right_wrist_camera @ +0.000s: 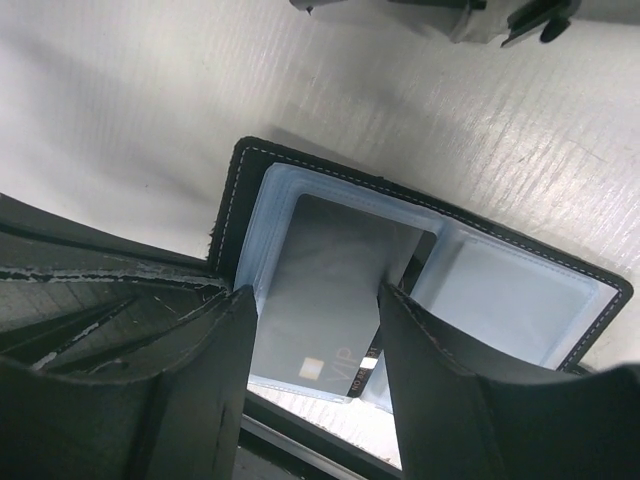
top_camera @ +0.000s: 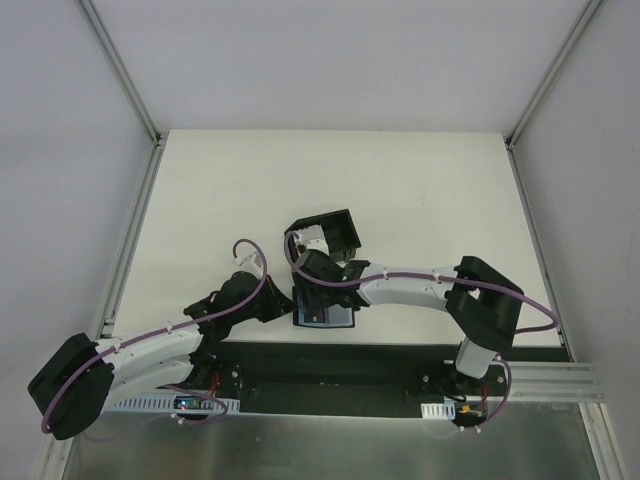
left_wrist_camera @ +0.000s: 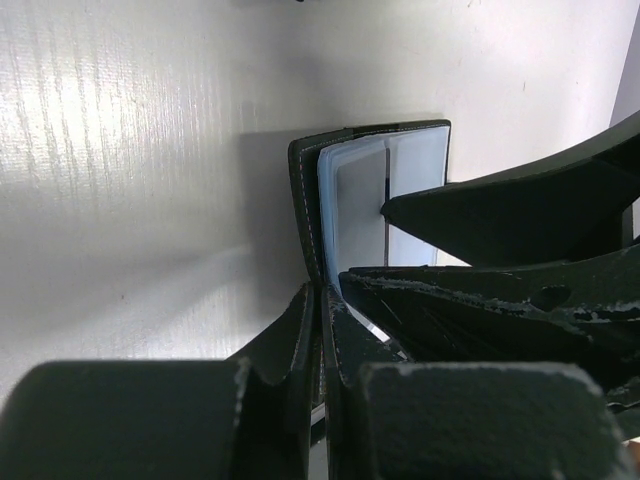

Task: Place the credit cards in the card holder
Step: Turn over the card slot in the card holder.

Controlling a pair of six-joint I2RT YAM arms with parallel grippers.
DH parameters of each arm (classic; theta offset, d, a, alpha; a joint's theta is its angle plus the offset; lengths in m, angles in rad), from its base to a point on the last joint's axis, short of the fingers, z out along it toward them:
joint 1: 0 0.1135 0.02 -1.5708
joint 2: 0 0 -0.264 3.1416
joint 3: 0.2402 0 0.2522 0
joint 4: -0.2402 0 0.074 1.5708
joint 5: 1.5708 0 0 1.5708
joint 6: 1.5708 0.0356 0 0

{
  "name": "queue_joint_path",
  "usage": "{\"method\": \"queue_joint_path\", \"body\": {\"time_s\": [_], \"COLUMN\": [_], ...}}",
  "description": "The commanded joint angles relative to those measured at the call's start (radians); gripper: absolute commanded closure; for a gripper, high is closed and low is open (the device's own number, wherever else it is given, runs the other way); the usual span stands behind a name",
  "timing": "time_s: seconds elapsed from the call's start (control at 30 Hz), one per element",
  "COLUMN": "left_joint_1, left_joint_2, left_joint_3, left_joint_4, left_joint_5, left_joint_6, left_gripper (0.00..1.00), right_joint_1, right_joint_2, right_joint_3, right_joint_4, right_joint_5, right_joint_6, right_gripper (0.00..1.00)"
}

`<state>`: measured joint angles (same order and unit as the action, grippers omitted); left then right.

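One card [right_wrist_camera: 330, 270] is seen lying in one clear pocket of the opened wallet [right_wrist_camera: 520, 295]; the other pocket is seen empty. Whether the card is fully seated cannot be told. The wallet is laid flat at the near edge of the desk [top_camera: 230, 190], about midway along it. Its cover is clamped by the fully closed left gripper [left_wrist_camera: 320, 315]. The right gripper [right_wrist_camera: 315, 290] is held partly open over the card, with nothing gripped. Pale items are noted in the box [top_camera: 345, 225] behind; these are judged to be cards yet to be loaded.
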<state>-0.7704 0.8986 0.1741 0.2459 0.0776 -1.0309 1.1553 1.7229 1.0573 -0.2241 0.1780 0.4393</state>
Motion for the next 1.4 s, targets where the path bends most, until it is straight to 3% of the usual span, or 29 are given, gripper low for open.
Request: {"method": "queue_joint_path", "body": {"time_s": [0.0, 0.23, 0.53, 1.37], "left_joint_1": [0.002, 0.002, 0.002, 0.002], "left_joint_2": [-0.003, -0.016, -0.035, -0.032], "left_joint_3": [0.042, 0.042, 0.031, 0.018], "left_joint_4": [0.027, 0.027, 0.029, 0.027], "left_joint_5": [0.031, 0.034, 0.028, 0.011], "left_joint_6": [0.017, 0.015, 0.008, -0.004], "left_gripper": [1.00, 1.00, 1.00, 1.00], "right_joint_1": [0.023, 0.066, 0.073, 0.073], "right_joint_2": [0.032, 0.113, 0.147, 0.023], "right_joint_3": [0.098, 0.219, 0.253, 0.199], "right_joint_4": [-0.090, -0.259, -0.334, -0.454], "right_joint_5": [0.052, 0.141, 0.175, 0.296], "right_joint_6": [-0.014, -0.021, -0.021, -0.002], "right_gripper": [0.44, 0.42, 0.50, 0.61]}}
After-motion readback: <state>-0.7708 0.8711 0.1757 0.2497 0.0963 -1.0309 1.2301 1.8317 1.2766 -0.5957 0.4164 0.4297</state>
